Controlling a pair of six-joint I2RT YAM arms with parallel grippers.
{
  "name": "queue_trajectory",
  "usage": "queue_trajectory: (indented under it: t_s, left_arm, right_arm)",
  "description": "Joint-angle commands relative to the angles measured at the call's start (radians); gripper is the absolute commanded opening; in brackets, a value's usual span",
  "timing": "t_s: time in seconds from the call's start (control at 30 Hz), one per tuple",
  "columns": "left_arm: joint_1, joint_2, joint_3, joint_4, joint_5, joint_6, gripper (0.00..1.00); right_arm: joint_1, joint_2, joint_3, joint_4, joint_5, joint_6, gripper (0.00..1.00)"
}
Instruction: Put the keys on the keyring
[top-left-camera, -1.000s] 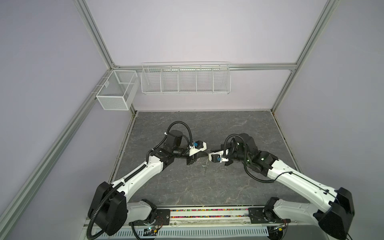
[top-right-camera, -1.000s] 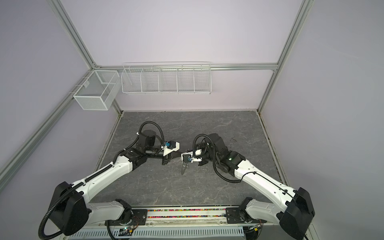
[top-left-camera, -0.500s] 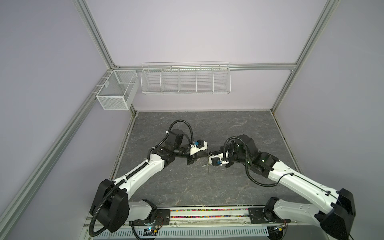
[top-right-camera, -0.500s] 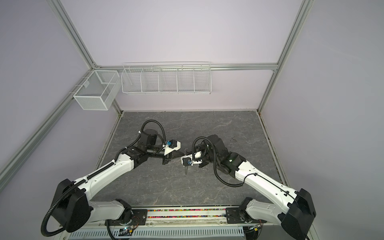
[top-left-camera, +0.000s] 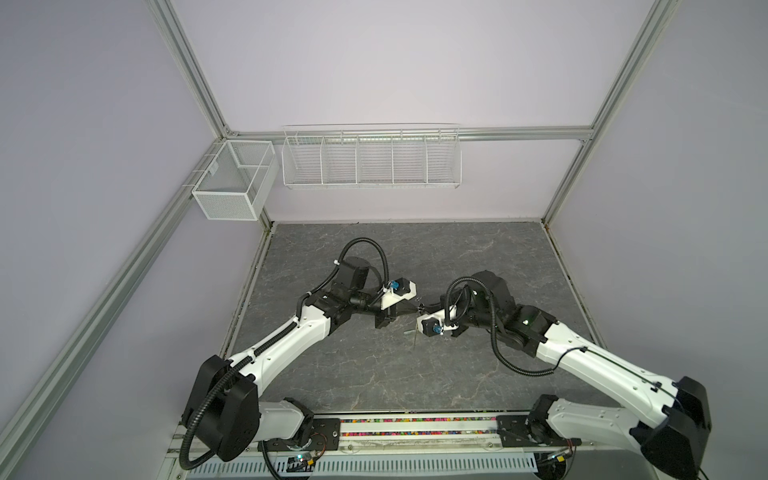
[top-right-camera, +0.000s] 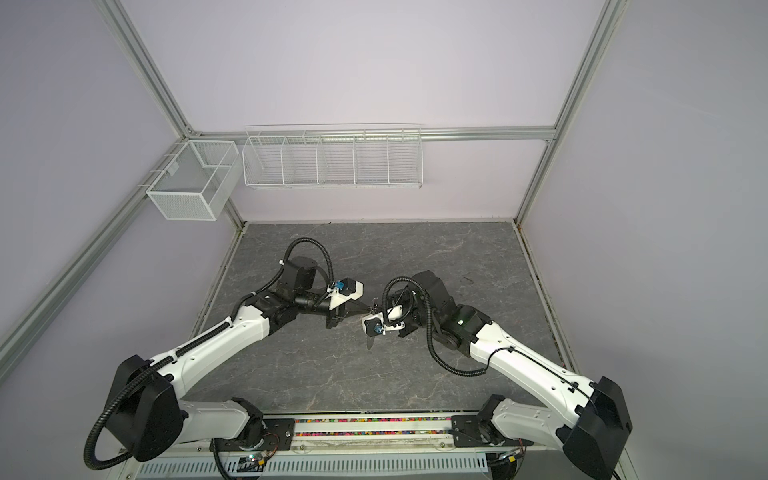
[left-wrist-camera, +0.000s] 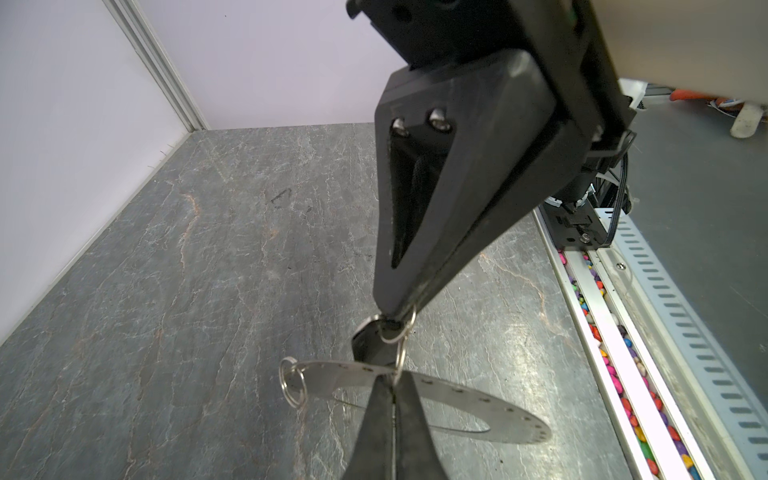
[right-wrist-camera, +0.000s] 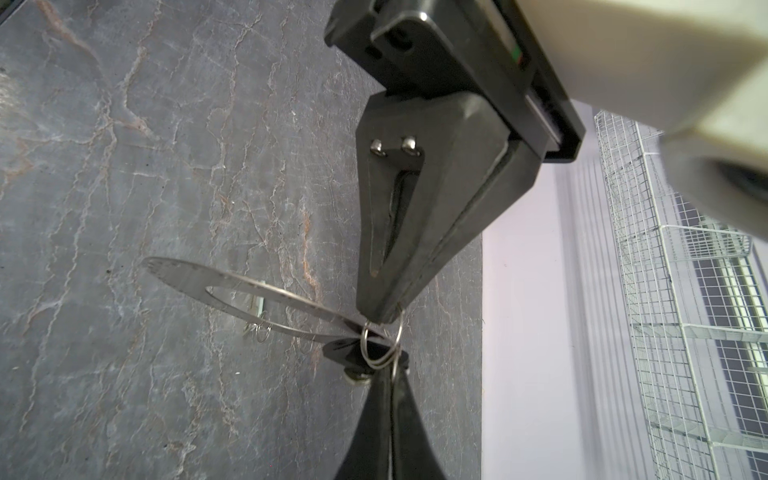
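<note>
Left arm (top-left-camera: 291, 340) edged forward; left jaws clench keyring (left-wrist-camera: 332, 376), held level; right jaws clench wire loop (left-wrist-camera: 401, 337).

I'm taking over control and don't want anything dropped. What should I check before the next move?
1. The left hand is shut on a wire ring: ok.
2. The right hand is shut on the small ring: ok.
3. The black key hangs at that ring: ok.
4. That ring passes through a hole in the disc's rim: cannot tell.
5. The spare loop on the disc's edge hangs free: ok.
</note>
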Motion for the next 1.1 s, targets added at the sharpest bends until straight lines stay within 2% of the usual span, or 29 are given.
queue_trajectory:
  t_s: [0.0, 0.57, 0.9, 1.07]
  left_arm:
    - [-0.005, 0.013, 0.048, -0.007, 0.028, -0.002, 0.00]
    - [-0.012, 0.008, 0.063, -0.015, 0.036, -0.001, 0.00]
    - [-0.031, 0.027, 0.087, -0.062, -0.017, 0.019, 0.00]
    - [-0.031, 0.014, 0.070, -0.033, -0.016, 0.010, 0.00]
  right_arm:
    - [0.015, -0.020, -0.023, -0.017, 0.004, -0.035, 0.07]
    - [0.023, 0.018, -0.003, -0.088, 0.041, -0.071, 0.07]
    - [0.024, 0.015, 0.019, -0.111, 0.036, -0.077, 0.07]
    - [0.009, 0.025, 0.028, -0.128, 0.005, -0.023, 0.07]
